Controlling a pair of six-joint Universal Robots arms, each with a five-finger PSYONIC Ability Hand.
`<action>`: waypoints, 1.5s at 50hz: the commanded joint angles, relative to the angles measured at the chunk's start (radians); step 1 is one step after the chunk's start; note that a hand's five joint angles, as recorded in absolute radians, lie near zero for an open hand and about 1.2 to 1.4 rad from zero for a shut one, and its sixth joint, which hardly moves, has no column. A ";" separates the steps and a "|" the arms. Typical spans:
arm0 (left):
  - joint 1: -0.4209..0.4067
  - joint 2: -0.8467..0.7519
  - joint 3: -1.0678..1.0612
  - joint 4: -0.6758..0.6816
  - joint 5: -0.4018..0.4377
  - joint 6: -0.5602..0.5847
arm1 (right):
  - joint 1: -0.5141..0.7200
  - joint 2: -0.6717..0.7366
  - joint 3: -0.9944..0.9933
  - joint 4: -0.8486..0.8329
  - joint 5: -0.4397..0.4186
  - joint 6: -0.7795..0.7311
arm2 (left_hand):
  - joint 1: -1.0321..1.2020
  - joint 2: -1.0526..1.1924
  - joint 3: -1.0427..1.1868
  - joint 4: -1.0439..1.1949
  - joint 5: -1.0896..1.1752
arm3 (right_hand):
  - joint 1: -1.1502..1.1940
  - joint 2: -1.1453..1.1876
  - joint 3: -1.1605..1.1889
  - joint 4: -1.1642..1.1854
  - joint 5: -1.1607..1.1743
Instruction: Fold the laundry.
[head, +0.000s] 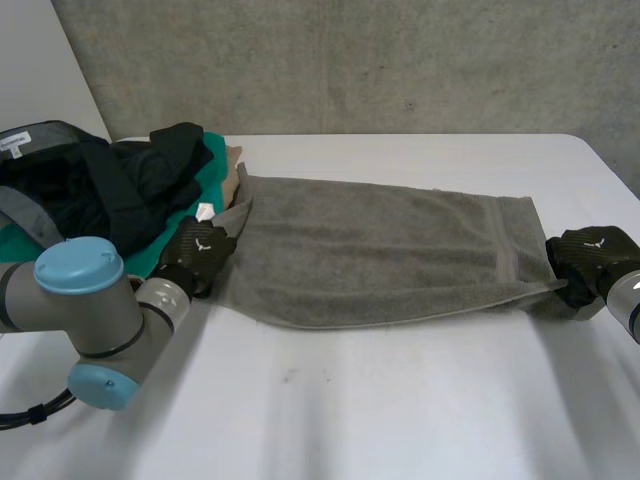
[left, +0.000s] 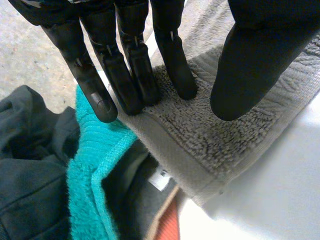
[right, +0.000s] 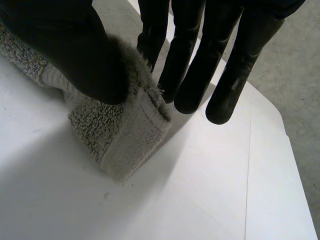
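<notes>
Currently: grey towel (head: 370, 245), spread across the table's (head: 400, 420) middle, its left end beside a clothes pile (head: 90, 190) in the far left corner.
Left hand (head: 200, 250): straight fingers pressing the left end, nothing gripped.
Right hand (head: 590, 255): pinching a right-end corner.
Risk: the ungripped end may slip, or the pile may snag.

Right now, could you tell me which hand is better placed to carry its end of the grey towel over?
Probably the right hand: it pinches a corner of the grey towel between thumb and fingers. The left hand only rests straight fingers on the other end.
</notes>
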 joint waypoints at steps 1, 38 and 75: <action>0.004 -0.031 0.025 0.040 0.006 0.000 | -0.001 0.000 0.002 0.001 0.001 0.000 | 0.022 0.017 0.029 0.017 0.024 | 0.404 0.222 0.211 0.210 0.220; -0.002 -0.175 0.233 0.034 0.006 0.072 | 0.001 0.004 0.005 0.001 -0.002 -0.006 | -0.199 -0.204 -0.193 -0.205 -0.197 | 0.404 0.222 0.211 0.210 0.220; -0.064 0.651 -0.343 -0.886 -0.189 0.011 | -0.238 -0.309 0.123 0.582 0.009 -0.732 | 0.467 0.462 0.474 0.461 0.469 | 0.404 0.222 0.211 0.210 0.220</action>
